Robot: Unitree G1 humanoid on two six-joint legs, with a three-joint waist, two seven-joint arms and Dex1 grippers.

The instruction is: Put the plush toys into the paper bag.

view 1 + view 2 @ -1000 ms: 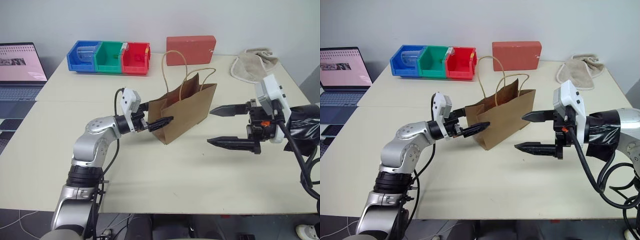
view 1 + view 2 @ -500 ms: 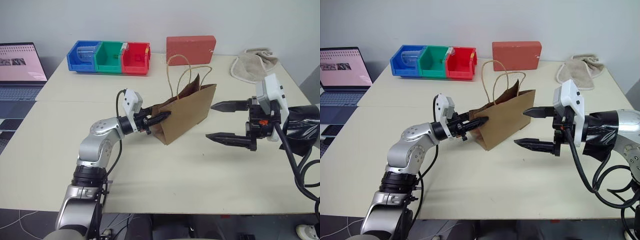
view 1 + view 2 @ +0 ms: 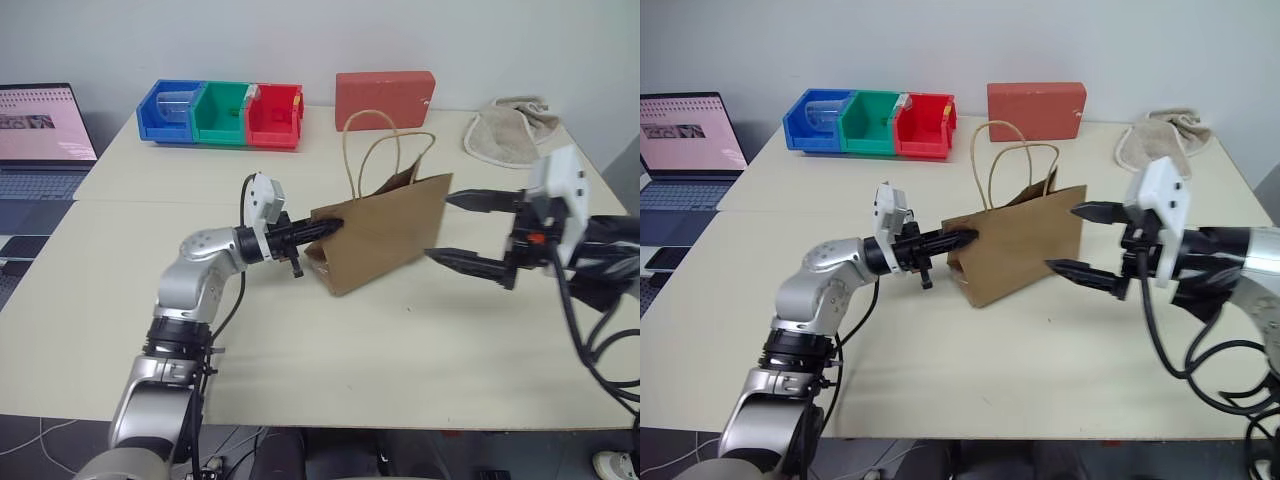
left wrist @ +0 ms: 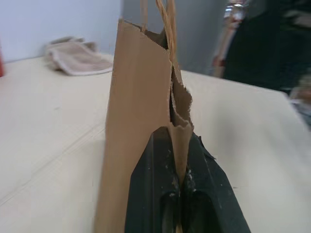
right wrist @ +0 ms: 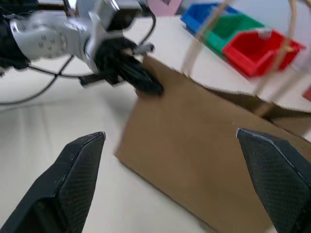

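The left pincer (image 3: 322,229), centre-left in the frame, is clamped on the near end edge of the paper bag (image 3: 385,228), which stands mid-frame on the desk (image 3: 330,340). To its right, the right pincer (image 3: 462,232) is spread wide beside the bag's far end. No plush toys can be seen. The step is best done by keeping the left grip firm while the right one catches the opposite rim to spread the mouth without tearing.
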